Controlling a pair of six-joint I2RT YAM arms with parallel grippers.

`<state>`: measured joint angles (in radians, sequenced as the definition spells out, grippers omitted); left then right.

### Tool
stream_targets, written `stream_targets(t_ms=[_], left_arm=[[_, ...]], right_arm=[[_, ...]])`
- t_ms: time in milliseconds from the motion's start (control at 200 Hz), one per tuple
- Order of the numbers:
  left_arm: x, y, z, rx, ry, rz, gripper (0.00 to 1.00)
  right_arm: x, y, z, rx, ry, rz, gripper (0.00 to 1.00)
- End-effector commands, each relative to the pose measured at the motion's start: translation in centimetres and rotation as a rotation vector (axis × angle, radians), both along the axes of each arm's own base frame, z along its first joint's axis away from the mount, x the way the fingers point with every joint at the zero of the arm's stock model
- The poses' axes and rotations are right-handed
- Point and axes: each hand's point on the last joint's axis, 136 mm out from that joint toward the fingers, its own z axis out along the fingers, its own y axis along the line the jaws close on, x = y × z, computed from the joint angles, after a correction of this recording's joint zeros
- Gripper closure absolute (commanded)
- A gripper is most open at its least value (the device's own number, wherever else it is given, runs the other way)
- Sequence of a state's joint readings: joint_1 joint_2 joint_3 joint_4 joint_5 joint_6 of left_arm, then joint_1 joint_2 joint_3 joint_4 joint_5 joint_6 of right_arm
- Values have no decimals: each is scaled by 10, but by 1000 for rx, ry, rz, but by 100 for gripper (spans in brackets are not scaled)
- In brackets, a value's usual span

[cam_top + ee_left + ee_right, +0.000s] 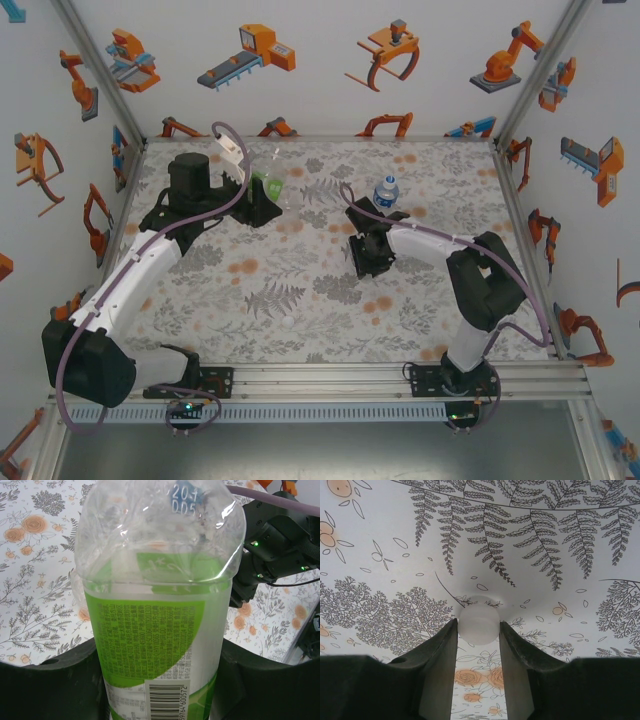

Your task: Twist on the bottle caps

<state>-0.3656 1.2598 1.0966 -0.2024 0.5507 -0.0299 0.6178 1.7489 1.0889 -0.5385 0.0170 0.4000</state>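
Observation:
My left gripper (161,692) is shut on the green-tinted bottle (155,630), with a black finger pressed to each side of its label. In the top view this gripper (262,203) holds that bottle (270,186) at the back left of the table. The right gripper (479,630) is shut on a small white bottle cap (479,624), pinched at the fingertips just above the patterned cloth. From above, the right gripper (371,260) points down at mid-table. The blue-label bottle (386,192) stands upright behind it. Another white cap (288,322) lies loose near the front.
The floral table cloth (300,290) covers the work area, bounded by white walls with orange robot prints and a metal rail (400,375) at the near edge. The right arm (280,545) shows behind the held bottle in the left wrist view.

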Motion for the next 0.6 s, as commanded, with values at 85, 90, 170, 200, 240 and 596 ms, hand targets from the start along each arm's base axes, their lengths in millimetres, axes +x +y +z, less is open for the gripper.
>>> stream_targets(t_ms=[85, 90, 170, 200, 240, 596], left_arm=[[-6, 0, 13, -18, -30, -20, 100], [-6, 0, 13, -18, -31, -20, 100], [-5, 0, 12, -14, -29, -18, 100], [-5, 0, 12, -12, -29, -19, 100], [-4, 0, 11, -9, -28, -19, 100], [-24, -9, 5, 57, -122, -145, 100]], right_arm=[[1, 0, 5, -10, -10, -1, 70], [1, 0, 6, -10, -12, -2, 71], [2, 0, 11, -1, -28, -1, 73], [2, 0, 15, 4, -37, -2, 74], [4, 1, 20, 12, -51, 2, 74], [9, 21, 117, 228, -326, 147, 80]])
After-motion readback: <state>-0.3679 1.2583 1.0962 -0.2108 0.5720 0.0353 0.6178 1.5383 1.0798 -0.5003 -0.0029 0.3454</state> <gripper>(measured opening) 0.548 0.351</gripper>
